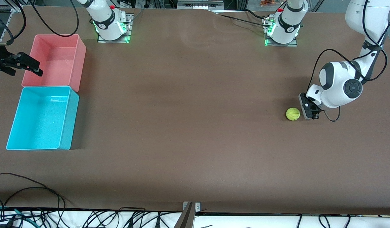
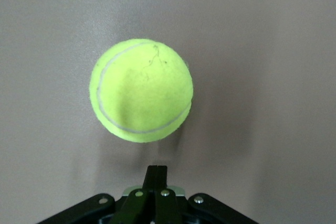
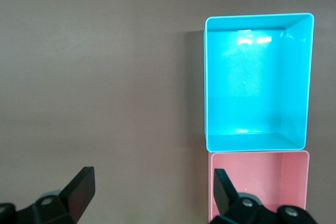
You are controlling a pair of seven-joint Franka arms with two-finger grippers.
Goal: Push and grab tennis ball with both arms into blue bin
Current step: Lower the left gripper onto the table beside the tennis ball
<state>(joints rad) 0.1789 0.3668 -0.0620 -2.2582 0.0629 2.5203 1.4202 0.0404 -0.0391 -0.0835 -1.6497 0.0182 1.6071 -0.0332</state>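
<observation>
The tennis ball (image 1: pixel 292 114) (image 2: pixel 140 90), fuzzy yellow-green, lies on the brown table toward the left arm's end. My left gripper (image 1: pixel 305 110) (image 2: pixel 157 169) is low beside it, on the side away from the bins. It is shut with nothing between its fingers, a small gap short of the ball. The blue bin (image 1: pixel 69 122) (image 3: pixel 206 82) stands with nothing in it toward the right arm's end. My right gripper (image 1: pixel 26 72) (image 3: pixel 152 184) hangs open and holds nothing, high up near the inner edge of the pink bin.
The pink bin (image 1: pixel 81 60) (image 3: pixel 257 153) stands against the blue bin, farther from the front camera. A wide stretch of bare table lies between the ball and the bins. Loose cables (image 1: pixel 30 202) trail along the table's front edge.
</observation>
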